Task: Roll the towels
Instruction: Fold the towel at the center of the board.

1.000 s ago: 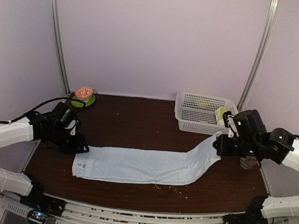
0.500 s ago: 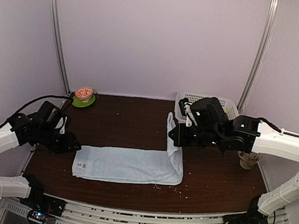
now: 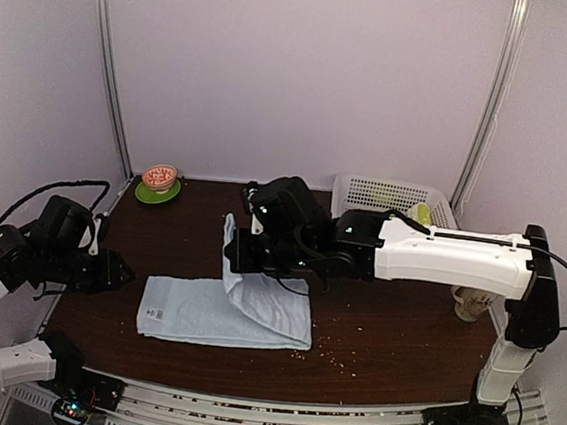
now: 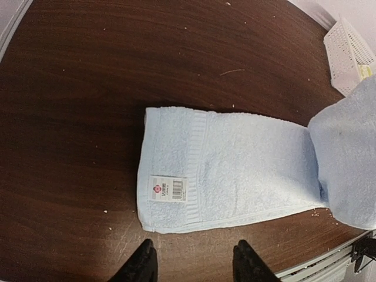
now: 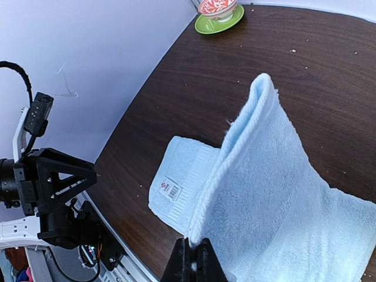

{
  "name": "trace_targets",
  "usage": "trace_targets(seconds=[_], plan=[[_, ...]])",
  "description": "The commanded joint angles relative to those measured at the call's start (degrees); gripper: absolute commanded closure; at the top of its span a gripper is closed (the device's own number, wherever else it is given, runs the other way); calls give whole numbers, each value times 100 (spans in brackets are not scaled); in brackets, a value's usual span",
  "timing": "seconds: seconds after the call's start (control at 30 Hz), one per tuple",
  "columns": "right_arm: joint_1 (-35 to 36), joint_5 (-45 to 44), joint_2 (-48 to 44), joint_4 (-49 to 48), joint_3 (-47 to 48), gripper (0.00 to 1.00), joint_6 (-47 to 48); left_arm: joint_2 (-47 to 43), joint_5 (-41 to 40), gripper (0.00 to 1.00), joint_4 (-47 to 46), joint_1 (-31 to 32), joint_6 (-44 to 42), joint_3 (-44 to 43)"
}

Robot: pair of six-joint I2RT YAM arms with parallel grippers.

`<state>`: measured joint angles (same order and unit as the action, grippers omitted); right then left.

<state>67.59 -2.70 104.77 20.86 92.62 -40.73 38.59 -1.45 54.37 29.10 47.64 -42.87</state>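
Here, right pincer (image 5: 191, 258) tight on pale-blue towel (image 4: 235, 170) raised edge, left pincer (image 4: 197, 267) agape, empty

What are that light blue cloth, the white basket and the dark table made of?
Pale-blue towel: likely cotton terry, fuzzy pile and ribbed border band. White basket: probably moulded plastic, walls a grid of holes. Dark brown tabletop: wood or wood-look laminate, smooth, faint sheen.

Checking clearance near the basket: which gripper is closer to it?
Right. The right gripper, shut on the towel, is mid-table, left of the basket; the left gripper sits open at the far-left edge of the table.
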Motion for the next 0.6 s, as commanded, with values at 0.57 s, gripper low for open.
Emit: trace_targets(seconds=[0.57], plan=[[314, 349, 1814, 47, 1929, 100, -460, -732, -475, 55, 747, 25, 141, -169]])
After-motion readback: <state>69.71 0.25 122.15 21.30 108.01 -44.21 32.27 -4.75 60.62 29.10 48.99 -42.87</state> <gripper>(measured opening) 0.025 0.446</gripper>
